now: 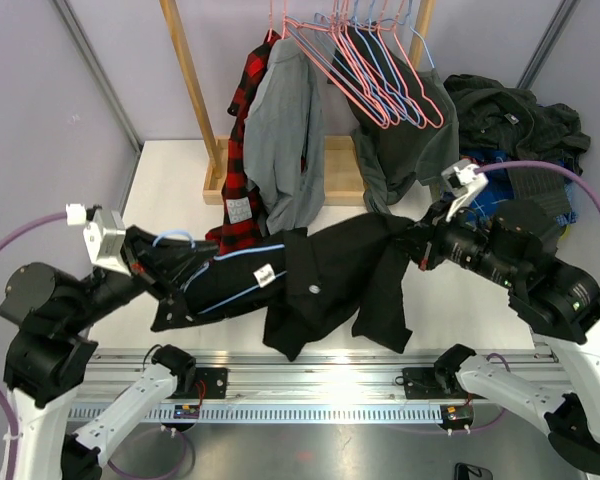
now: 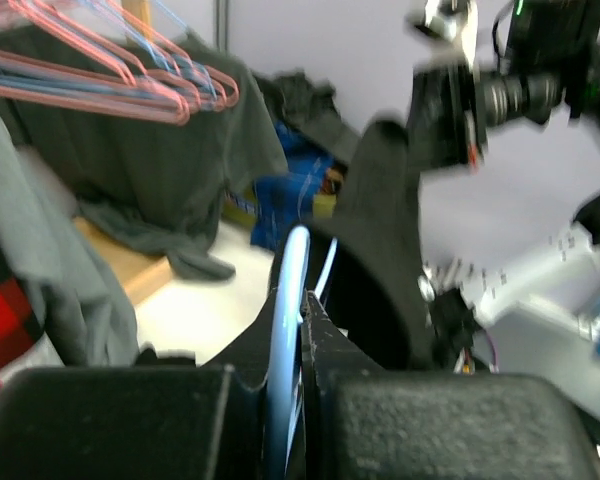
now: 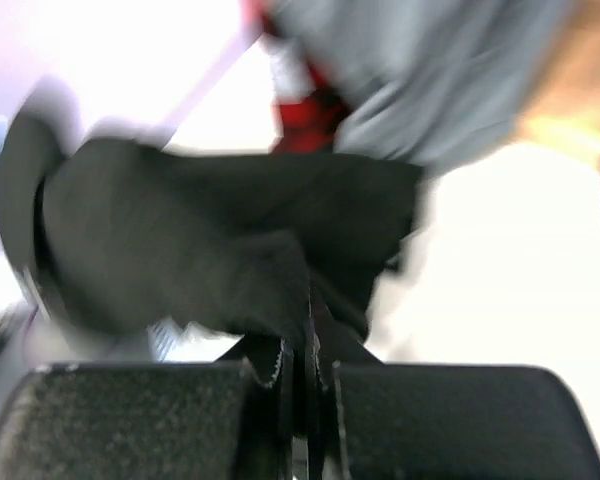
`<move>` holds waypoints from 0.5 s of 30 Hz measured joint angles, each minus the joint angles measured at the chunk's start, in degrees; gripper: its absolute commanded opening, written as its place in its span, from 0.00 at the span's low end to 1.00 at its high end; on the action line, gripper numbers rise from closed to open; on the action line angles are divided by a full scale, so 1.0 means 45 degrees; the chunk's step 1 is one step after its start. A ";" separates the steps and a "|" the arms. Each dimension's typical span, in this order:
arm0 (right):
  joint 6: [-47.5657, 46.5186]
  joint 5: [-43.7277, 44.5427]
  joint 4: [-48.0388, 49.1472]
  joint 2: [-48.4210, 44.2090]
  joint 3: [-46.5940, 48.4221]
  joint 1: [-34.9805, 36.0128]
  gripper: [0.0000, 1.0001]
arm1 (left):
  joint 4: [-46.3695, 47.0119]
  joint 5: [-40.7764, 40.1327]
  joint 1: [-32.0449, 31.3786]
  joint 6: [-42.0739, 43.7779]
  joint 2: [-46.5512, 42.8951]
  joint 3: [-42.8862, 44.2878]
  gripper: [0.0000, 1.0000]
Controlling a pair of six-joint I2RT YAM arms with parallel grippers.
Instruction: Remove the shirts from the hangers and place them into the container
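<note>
A black shirt (image 1: 320,280) hangs stretched above the table between my two grippers. A light blue hanger (image 1: 242,252) is still inside it. My left gripper (image 1: 192,266) is shut on the blue hanger wire (image 2: 292,270), which runs up between the jaws (image 2: 302,300). My right gripper (image 1: 412,240) is shut on a fold of the black shirt (image 3: 180,240) at its right end, cloth pinched at the tips (image 3: 310,300). A grey shirt (image 1: 285,140) and a red-and-black plaid shirt (image 1: 242,170) hang on the rack behind. The container is partly hidden.
Several empty pink and blue hangers (image 1: 370,70) hang on the rail over a dark grey shirt (image 1: 410,140). The wooden rack post (image 1: 190,80) and base (image 1: 335,185) stand at the back. A heap of dark clothes (image 1: 510,120) lies back right.
</note>
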 measured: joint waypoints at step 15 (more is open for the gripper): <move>0.2861 0.7830 0.2730 0.0126 -0.3138 0.0092 0.00 | -0.2992 -0.0180 -0.0005 0.1404 -0.2050 0.0675 0.00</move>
